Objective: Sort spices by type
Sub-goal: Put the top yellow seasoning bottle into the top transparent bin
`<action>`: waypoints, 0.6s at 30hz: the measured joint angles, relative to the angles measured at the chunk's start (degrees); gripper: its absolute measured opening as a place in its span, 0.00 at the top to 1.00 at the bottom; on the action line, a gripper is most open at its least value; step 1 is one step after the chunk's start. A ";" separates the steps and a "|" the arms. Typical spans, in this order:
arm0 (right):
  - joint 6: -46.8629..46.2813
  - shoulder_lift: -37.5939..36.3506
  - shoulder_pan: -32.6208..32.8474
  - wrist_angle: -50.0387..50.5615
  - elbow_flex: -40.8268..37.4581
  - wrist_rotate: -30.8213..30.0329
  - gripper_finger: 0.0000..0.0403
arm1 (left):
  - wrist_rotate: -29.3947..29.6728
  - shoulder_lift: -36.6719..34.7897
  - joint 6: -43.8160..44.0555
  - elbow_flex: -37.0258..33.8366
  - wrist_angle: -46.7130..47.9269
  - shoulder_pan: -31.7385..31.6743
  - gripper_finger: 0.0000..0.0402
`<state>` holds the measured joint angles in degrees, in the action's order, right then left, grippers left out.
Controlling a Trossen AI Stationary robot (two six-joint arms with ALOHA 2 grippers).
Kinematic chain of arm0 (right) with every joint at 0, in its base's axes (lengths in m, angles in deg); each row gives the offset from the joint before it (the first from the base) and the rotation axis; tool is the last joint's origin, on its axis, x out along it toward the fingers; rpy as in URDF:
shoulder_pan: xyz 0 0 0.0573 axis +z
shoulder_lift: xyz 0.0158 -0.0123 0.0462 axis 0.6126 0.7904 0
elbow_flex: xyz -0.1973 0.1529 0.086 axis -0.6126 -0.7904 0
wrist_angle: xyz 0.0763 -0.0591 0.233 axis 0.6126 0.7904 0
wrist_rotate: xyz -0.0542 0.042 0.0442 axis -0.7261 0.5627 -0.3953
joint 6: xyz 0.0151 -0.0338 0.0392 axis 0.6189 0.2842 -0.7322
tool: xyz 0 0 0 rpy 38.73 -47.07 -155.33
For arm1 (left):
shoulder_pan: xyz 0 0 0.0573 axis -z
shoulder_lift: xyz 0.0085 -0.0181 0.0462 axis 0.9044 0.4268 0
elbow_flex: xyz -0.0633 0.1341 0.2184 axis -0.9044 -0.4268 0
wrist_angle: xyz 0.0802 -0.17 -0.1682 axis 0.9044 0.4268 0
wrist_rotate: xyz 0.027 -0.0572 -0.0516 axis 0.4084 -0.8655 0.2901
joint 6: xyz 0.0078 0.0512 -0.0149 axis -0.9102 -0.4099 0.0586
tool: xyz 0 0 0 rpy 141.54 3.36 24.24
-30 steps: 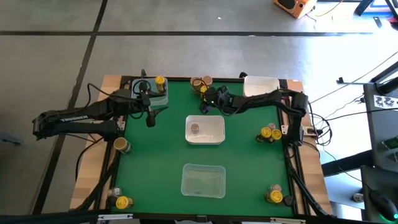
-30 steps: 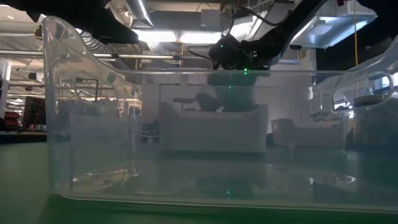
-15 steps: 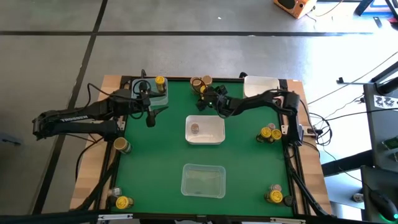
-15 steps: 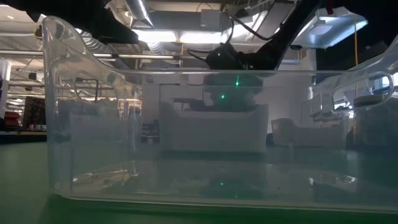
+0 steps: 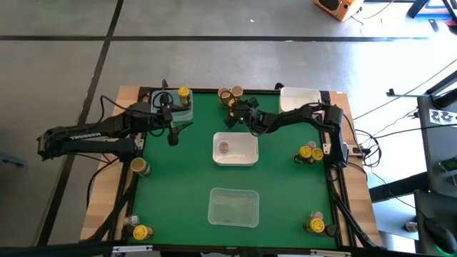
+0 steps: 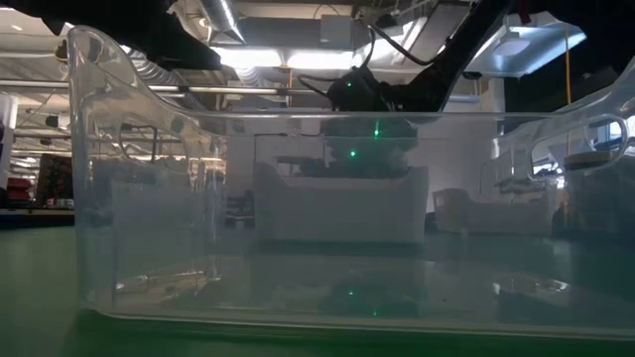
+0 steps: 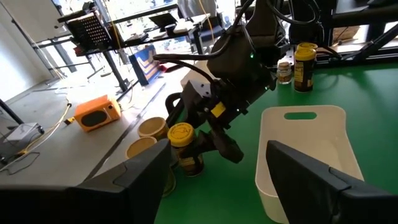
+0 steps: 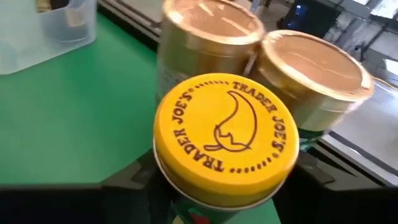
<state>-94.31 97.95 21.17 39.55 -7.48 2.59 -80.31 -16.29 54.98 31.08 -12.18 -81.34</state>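
A yellow-lidded spice jar (image 8: pixel 227 140) stands upright at the far middle of the green table (image 5: pixel 285 185), beside two tan-lidded jars (image 8: pixel 211 25) (image 8: pixel 314 65). My right gripper (image 5: pixel 234 107) is closed around it, and the left wrist view shows this from the side (image 7: pixel 193 149). My left gripper (image 5: pixel 171 134) hangs open at the far left, holding nothing. More yellow-lidded jars stand at the right edge (image 5: pixel 309 153), in both near corners (image 5: pixel 315 225) (image 5: pixel 139 232) and in the far-left bin (image 5: pixel 183 93). My right gripper pinches the yellow-lidded jar's body just under the lid (image 7: pixel 186 158), one finger on either side. The fingers (image 7: pixel 225 146) come slanting down from the table's right. The jar stands upright with its base on the green table.
A white bin (image 5: pixel 246 158) in the table's middle holds one jar (image 5: pixel 223 148). A clear bin (image 5: pixel 233 207) stands near the front edge and fills the low view (image 6: pixel 149 198). Another clear bin (image 5: pixel 171 111) is far left, a white one (image 5: pixel 300 98) far right. A jar (image 5: pixel 139 166) stands at the left edge.
My right gripper has moved toward the jars at the far edge and has tipped its fingers lower. It has just closed there. The jars have stayed in place.
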 joint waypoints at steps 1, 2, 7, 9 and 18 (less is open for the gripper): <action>0.59 -0.12 0.22 0.10 0.00 0.49 0.50 | -0.02 0.00 0.03 0.00 -0.02 0.00 0.35; 1.24 -0.23 0.25 0.14 0.00 0.75 0.50 | -0.02 0.00 0.33 0.00 0.00 0.00 0.35; 4.68 -2.52 2.19 1.93 -0.11 1.30 0.50 | -0.02 0.00 1.51 0.00 0.00 0.07 0.35; 5.80 -4.24 3.15 1.22 -0.11 1.98 0.48 | -0.02 0.00 1.63 0.00 0.00 0.07 0.35; 7.53 -5.56 5.15 -1.55 4.50 18.48 0.49 | -0.04 0.00 2.60 0.00 -0.02 0.06 0.35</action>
<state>-86.78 92.40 26.32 38.00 -2.98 21.07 -80.35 -16.29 57.58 31.08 -12.20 -81.27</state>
